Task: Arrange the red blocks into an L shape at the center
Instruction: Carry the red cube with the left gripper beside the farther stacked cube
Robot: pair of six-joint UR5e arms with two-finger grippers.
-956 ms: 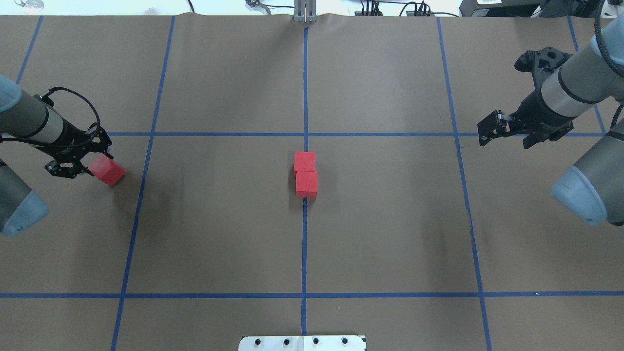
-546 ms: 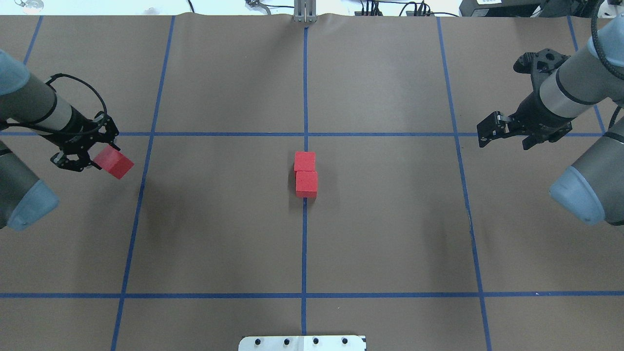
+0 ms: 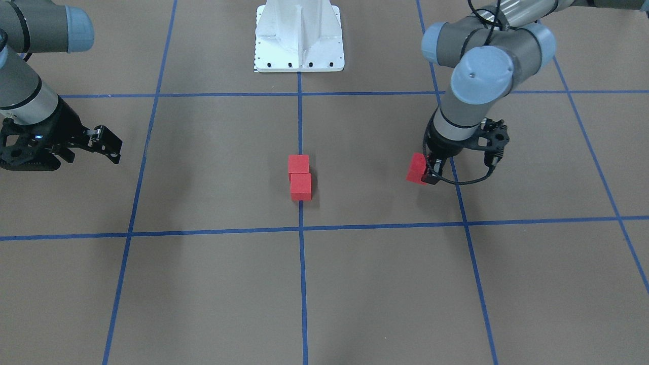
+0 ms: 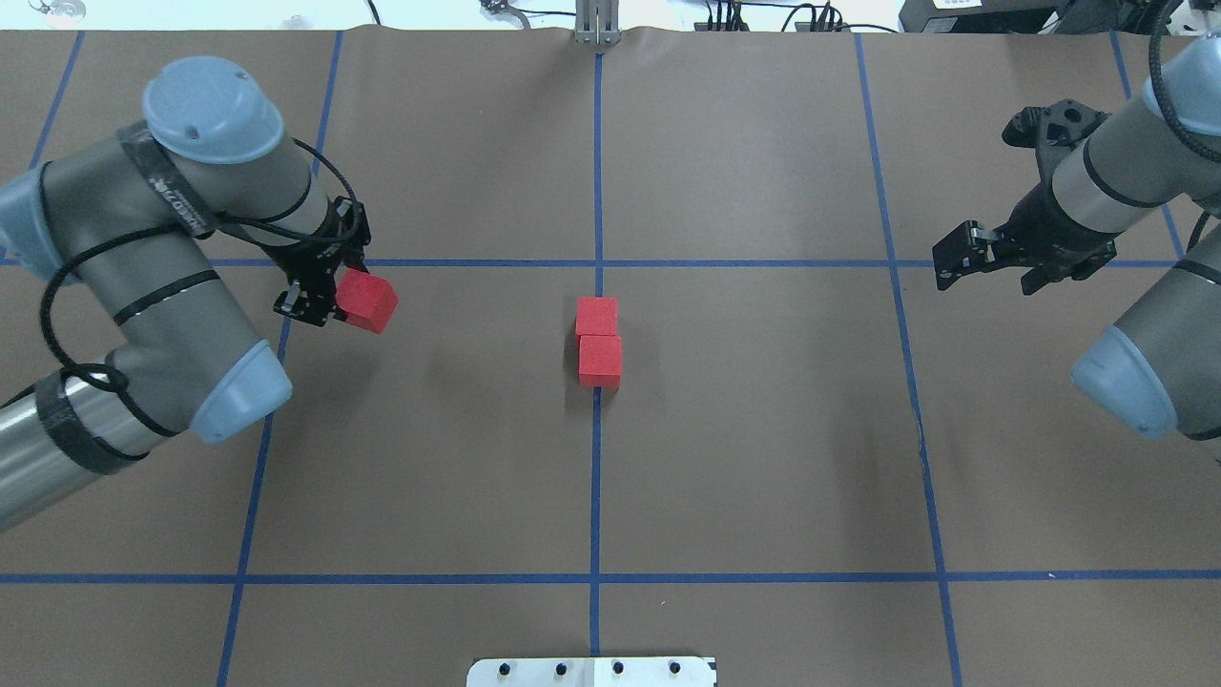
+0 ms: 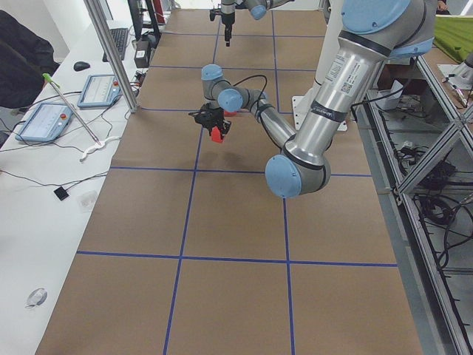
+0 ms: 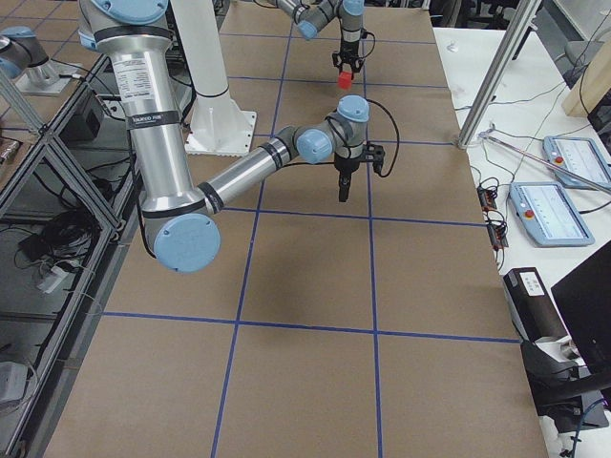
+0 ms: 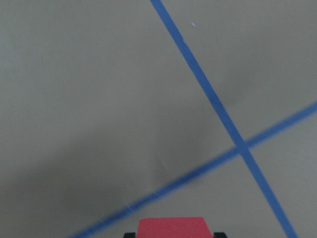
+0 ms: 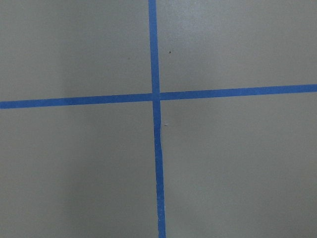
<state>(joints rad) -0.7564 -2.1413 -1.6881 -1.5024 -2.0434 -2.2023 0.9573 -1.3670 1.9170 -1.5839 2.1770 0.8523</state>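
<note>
Two red blocks (image 4: 596,316) (image 4: 600,360) lie touching, one behind the other, on the blue tape line (image 4: 596,458) at the center of the brown surface; they also show in the front view (image 3: 298,164) (image 3: 300,186). My left gripper (image 4: 334,298) is shut on the third red block (image 4: 368,301) and holds it above the surface, left of the pair, just right of the left grid line. That block shows in the front view (image 3: 417,169) and at the bottom of the left wrist view (image 7: 171,227). My right gripper (image 4: 997,262) is open and empty, far to the right.
The white metal base (image 4: 591,671) sits at the near table edge, and a grey clamp post (image 4: 597,24) stands at the far edge. A side bench with tablets (image 6: 558,210) lies beyond the far edge.
My left arm has swung right toward the center with the red block in its gripper, crossing the left grid line. The right arm and the two center blocks have not moved.
</note>
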